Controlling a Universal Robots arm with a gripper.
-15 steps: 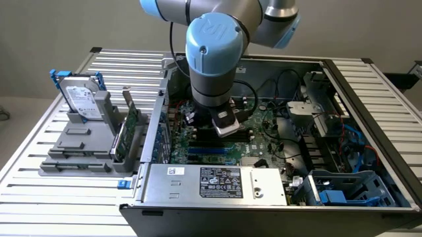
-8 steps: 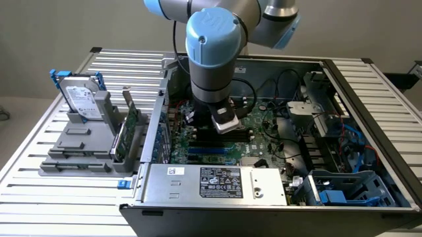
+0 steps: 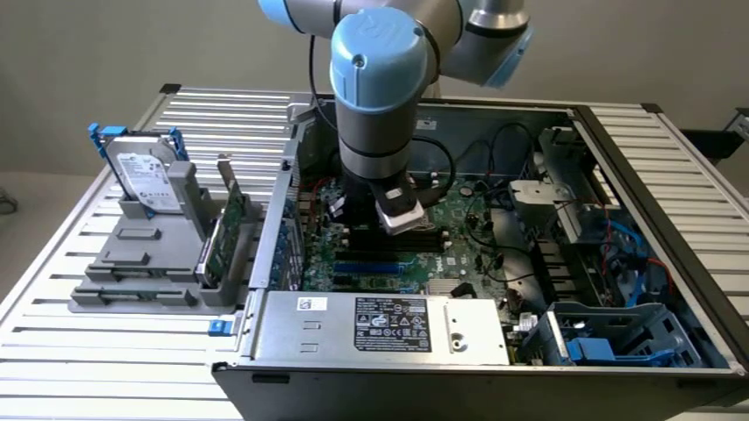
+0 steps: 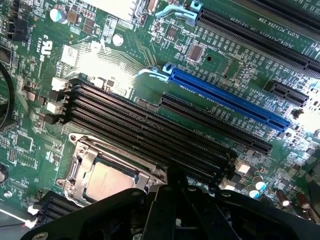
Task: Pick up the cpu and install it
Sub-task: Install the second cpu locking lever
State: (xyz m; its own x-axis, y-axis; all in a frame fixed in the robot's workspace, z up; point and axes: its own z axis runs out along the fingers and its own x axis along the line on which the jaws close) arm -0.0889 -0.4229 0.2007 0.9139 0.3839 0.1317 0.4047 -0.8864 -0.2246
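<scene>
The cpu (image 4: 106,181), a small flat silver-grey square, lies inside the metal socket frame (image 4: 76,169) on the green motherboard (image 4: 100,65). The frame's bars run around the chip's edges. My gripper (image 4: 176,176) is a dark shape just beside the socket, by the ends of the black memory slots (image 4: 150,132). In the exterior view the arm reaches straight down into the open computer case, with the gripper (image 3: 402,226) low over the middle of the motherboard (image 3: 468,246). Nothing shows held in it.
A silver hard drive with a blue bracket (image 3: 146,180) stands on a grey fixture (image 3: 140,263) at the exterior view's left. The case wall (image 3: 272,219), the power supply (image 3: 387,326), cables (image 3: 503,145) and a blue drive cage (image 3: 620,342) ring the motherboard. A blue slot (image 4: 225,100) crosses the board.
</scene>
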